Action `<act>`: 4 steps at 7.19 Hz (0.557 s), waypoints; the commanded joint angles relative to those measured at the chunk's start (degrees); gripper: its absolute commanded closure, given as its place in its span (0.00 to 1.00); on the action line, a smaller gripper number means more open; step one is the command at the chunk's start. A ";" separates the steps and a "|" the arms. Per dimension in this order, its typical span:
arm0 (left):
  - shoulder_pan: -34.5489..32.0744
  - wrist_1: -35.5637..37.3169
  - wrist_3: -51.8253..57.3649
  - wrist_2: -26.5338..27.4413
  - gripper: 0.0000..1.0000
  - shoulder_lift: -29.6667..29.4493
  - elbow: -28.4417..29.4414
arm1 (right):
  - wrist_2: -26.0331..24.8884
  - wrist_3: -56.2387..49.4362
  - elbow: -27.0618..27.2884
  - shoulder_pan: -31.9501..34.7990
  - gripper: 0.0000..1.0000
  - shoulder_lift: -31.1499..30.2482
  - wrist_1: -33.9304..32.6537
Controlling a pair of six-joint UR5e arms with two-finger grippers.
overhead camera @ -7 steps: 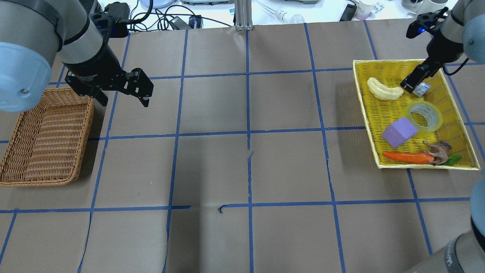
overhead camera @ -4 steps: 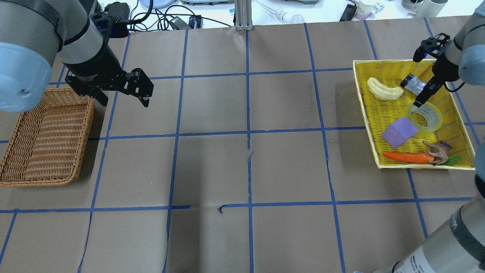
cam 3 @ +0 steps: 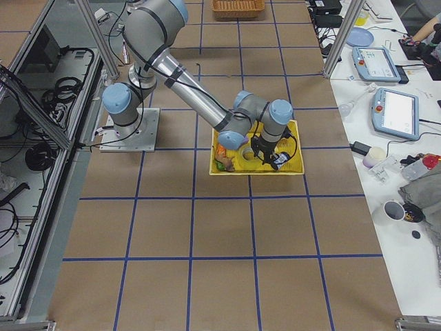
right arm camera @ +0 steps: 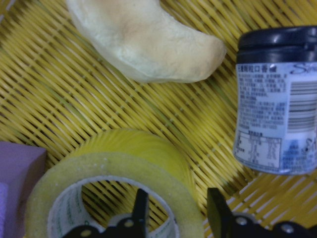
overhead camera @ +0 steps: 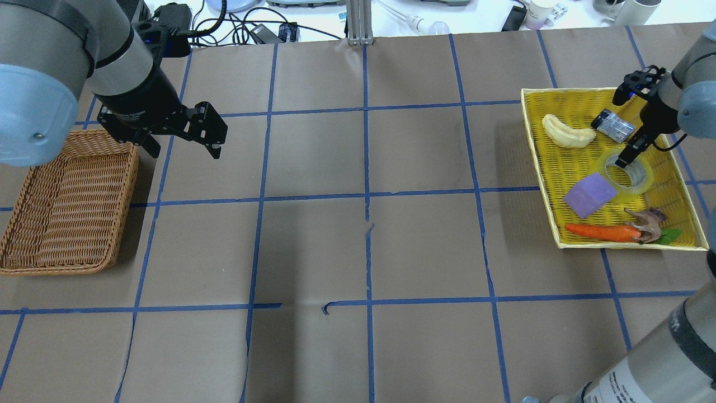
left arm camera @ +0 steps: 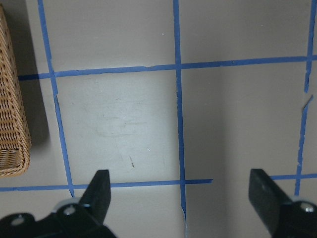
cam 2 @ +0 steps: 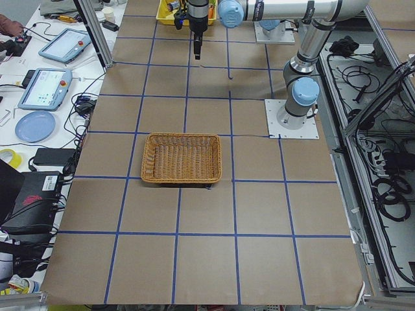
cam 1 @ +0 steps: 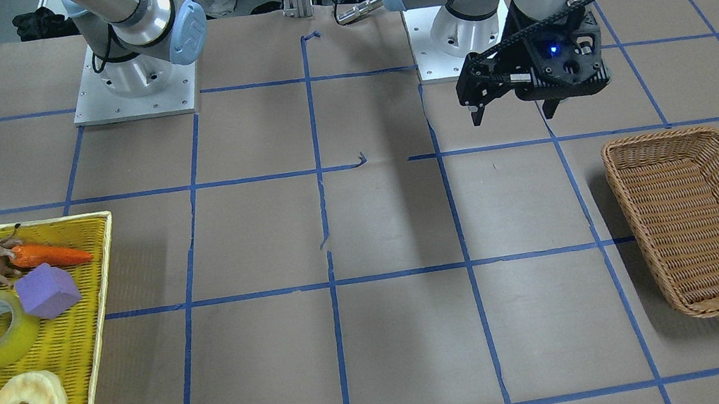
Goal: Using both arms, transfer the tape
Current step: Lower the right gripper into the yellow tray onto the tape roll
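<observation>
The tape [overhead camera: 646,174] is a yellowish translucent roll lying flat in the yellow tray [overhead camera: 562,162]. It also shows in the front view [cam 1: 17,340] and the right wrist view [right arm camera: 124,158]. My right gripper [overhead camera: 625,158] is low over the roll's far rim and open. In the right wrist view [right arm camera: 178,215] one finger is inside the core and the other outside the wall. My left gripper [overhead camera: 187,140] is open and empty, hovering beside the wicker basket [overhead camera: 67,207]; it also shows in the front view [cam 1: 510,109].
The tray also holds a pale crescent [overhead camera: 568,133], a dark bottle [overhead camera: 612,124] right by my right gripper, a purple block [overhead camera: 590,195] touching the tape, a carrot [overhead camera: 601,232] and a toy animal [overhead camera: 646,219]. Brown paper with blue tape lines covers the table.
My right gripper has moved from the dark bottle toward the robot's side of the tray and come down onto the tape's rim. The left arm has not moved.
</observation>
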 commanded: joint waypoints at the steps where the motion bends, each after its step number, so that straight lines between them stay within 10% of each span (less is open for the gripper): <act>1: -0.01 0.47 0.08 0.00 0.00 -0.09 -0.09 | 0.23 0.35 -0.56 0.03 1.00 -0.56 0.28; 4: 0.08 1.43 0.00 0.00 0.00 -0.18 -0.09 | 0.84 2.89 -7.48 2.04 1.00 -2.32 1.42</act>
